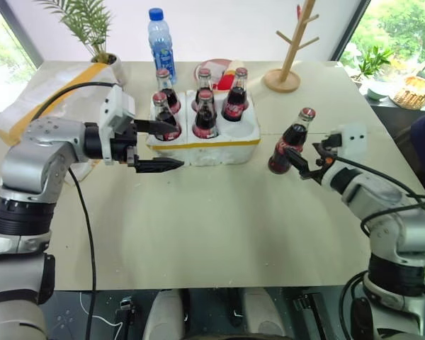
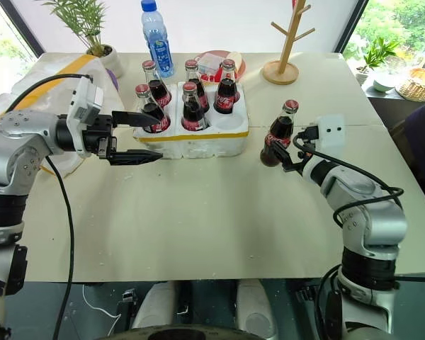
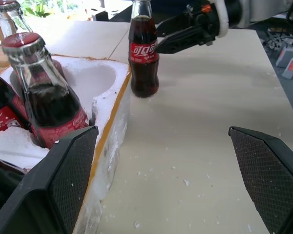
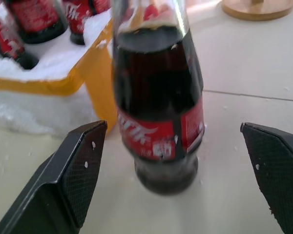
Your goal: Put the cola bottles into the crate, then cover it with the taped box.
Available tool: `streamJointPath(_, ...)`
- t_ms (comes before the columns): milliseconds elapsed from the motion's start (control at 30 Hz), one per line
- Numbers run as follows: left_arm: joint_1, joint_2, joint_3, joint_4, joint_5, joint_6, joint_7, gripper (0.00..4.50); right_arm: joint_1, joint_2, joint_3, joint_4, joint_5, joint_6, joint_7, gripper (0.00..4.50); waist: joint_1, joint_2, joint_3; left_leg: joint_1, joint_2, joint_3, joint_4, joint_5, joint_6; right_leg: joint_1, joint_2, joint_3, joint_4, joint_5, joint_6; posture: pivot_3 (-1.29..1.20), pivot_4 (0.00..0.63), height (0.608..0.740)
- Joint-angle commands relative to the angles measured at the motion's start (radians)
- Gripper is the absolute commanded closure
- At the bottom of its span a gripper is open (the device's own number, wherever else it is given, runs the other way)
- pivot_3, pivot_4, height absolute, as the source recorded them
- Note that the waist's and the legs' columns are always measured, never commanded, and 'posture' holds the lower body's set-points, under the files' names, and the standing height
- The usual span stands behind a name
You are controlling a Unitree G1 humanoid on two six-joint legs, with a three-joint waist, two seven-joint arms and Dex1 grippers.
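The crate (image 1: 223, 147), a low white foam block with a yellow band, sits mid-table holding several cola bottles (image 1: 205, 117); its front right hole (image 3: 90, 80) is empty. One more cola bottle (image 1: 290, 140) stands upright on the table to the crate's right. My right gripper (image 1: 302, 161) is open with this bottle between its fingers (image 4: 83, 165), and both pads are clear of the glass. My left gripper (image 1: 178, 145) is open and level at the crate's front left corner, holding nothing. The taped box (image 1: 35, 99) lies at the far left, partly hidden behind my left arm.
A clear water bottle with a blue cap (image 1: 161, 39) stands behind the crate, with a red-rimmed dish (image 1: 219, 66) beside it. A wooden peg stand (image 1: 290, 53) is at the back right and a potted plant (image 1: 95, 32) at the back left. Bare tabletop (image 1: 219, 227) stretches in front.
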Motion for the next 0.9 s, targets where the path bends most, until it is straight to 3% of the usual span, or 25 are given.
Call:
streamJointPath(33, -0.004, 0.015, 0.030, -0.025, 0.001, -0.009, 0.002, 0.00, -0.051, 0.012, 0.044, 0.094, -0.036, -0.117, 0.010, 0.02, 0.000, 0.000, 0.000, 0.000, 0.000, 0.000, 0.000, 0.000, 0.000, 0.000, 0.000, 0.000, 0.000, 0.000, 0.000, 0.00, 0.150, 0.740)
streamJointPath(100, -0.003, 0.018, 0.033, -0.026, 0.001, -0.007, 0.005, 0.00, -0.072, 0.023, 0.074, 0.162, -0.052, -0.165, 0.020, 0.02, -0.001, 0.000, 0.000, 0.000, 0.000, 0.000, 0.000, 0.000, 0.000, 0.000, 0.000, 0.000, 0.000, 0.000, 0.000, 0.00, 0.150, 0.740)
streamJointPath(133, -0.002, 0.019, 0.036, -0.030, -0.002, -0.004, 0.008, 0.00, -0.080, 0.026, 0.083, 0.190, -0.060, -0.184, 0.022, 0.26, -0.001, 0.000, 0.000, 0.000, 0.000, 0.000, 0.000, 0.000, 0.000, 0.000, 0.000, 0.000, 0.000, 0.000, 0.000, 0.00, 0.150, 0.740)
streamJointPath(200, 0.001, 0.021, 0.040, -0.038, -0.007, 0.003, 0.012, 0.00, -0.090, 0.026, 0.091, 0.219, -0.066, -0.214, 0.028, 0.83, 0.000, 0.000, 0.000, 0.000, 0.000, 0.000, 0.000, 0.000, 0.000, 0.000, 0.000, 0.000, 0.000, 0.000, 0.000, 0.00, 0.150, 0.740)
streamJointPath(267, 0.007, 0.022, 0.049, -0.051, -0.017, 0.015, 0.020, 0.00, -0.100, 0.006, 0.088, 0.210, -0.061, -0.228, 0.045, 1.68, 0.000, 0.000, 0.000, 0.000, 0.000, 0.000, 0.000, 0.000, 0.000, 0.000, 0.000, 0.000, 0.000, 0.000, 0.000, 0.00, 0.150, 0.740)
streamJointPath(533, 0.051, 0.023, 0.086, -0.095, -0.037, 0.040, 0.063, 0.00, -0.315, -0.101, 0.044, 0.195, 0.023, -0.255, 0.161, 1.67, -0.007, 0.008, 0.006, -0.001, 0.000, 0.001, 0.000, 0.000, 0.000, -0.002, -0.001, 0.001, 0.000, 0.000, 0.000, 0.00, 0.150, 0.740)
streamJointPath(667, 0.054, 0.021, 0.089, -0.100, -0.039, 0.044, 0.077, 0.00, -0.437, -0.047, 0.083, 0.236, 0.067, -0.218, 0.184, 1.67, -0.007, 0.008, 0.006, 0.000, 0.003, 0.000, -0.001, 0.000, 0.000, -0.002, 0.004, 0.001, 0.001, -0.001, -0.002, 0.00, 0.150, 0.740)
streamJointPath(900, 0.075, 0.028, 0.102, -0.118, -0.043, 0.041, 0.101, 0.00, -0.494, 0.028, 0.214, 0.329, 0.016, -0.243, 0.207, 1.67, 0.001, 0.008, 0.005, -0.001, 0.002, 0.001, 0.000, 0.000, 0.000, -0.001, 0.002, 0.001, 0.001, -0.001, -0.003, 0.00, 0.150, 0.740)
